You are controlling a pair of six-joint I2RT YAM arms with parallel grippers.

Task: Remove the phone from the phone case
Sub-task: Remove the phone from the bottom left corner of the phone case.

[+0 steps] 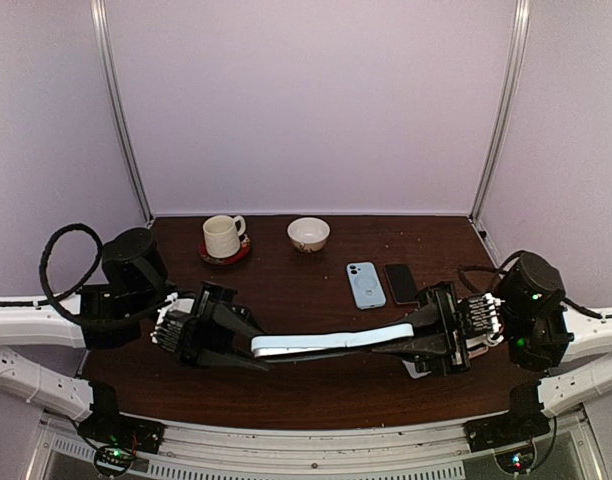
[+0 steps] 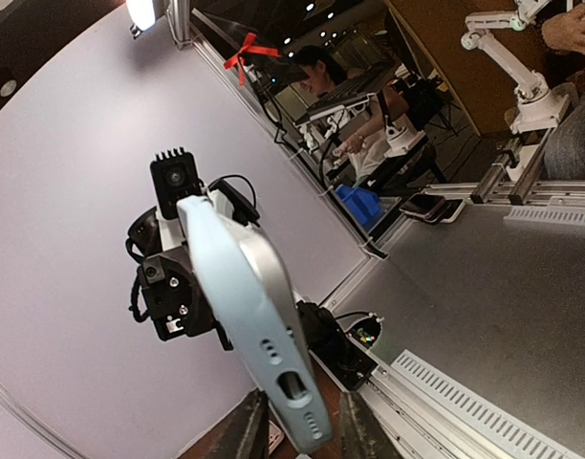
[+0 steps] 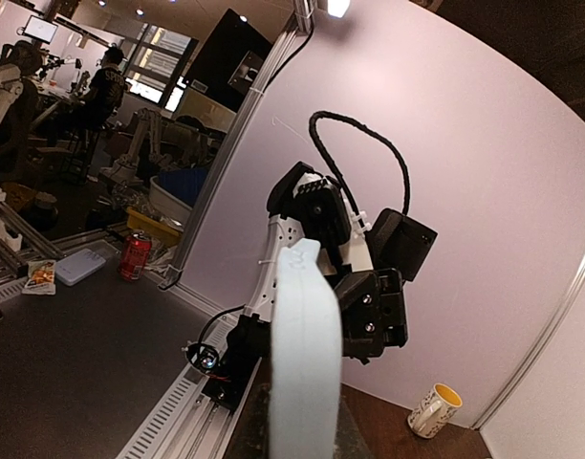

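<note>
We see the pale blue phone case (image 1: 316, 342) held level above the surface (image 1: 286, 290), spanning both arms. The left gripper (image 1: 244, 345) is closing its jaws on one end, and the right gripper (image 1: 418, 335) has its jaws clamped on the other. A black phone (image 1: 400, 283) lies flat farther back.

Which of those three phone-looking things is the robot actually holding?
The pale-blue cased phone, held edge-on by the right gripper as the left gripper closes on it; the blue phone and black phone lie flat on the table.

Open tabletop (image 1: 296, 285) left of the flat light-blue phone (image 1: 366, 284); black phone (image 1: 400, 283) just right of it; bowl (image 1: 308, 234), mug (image 1: 223, 237) behind-left; held cased phone (image 1: 316, 343) spans in front.
</note>
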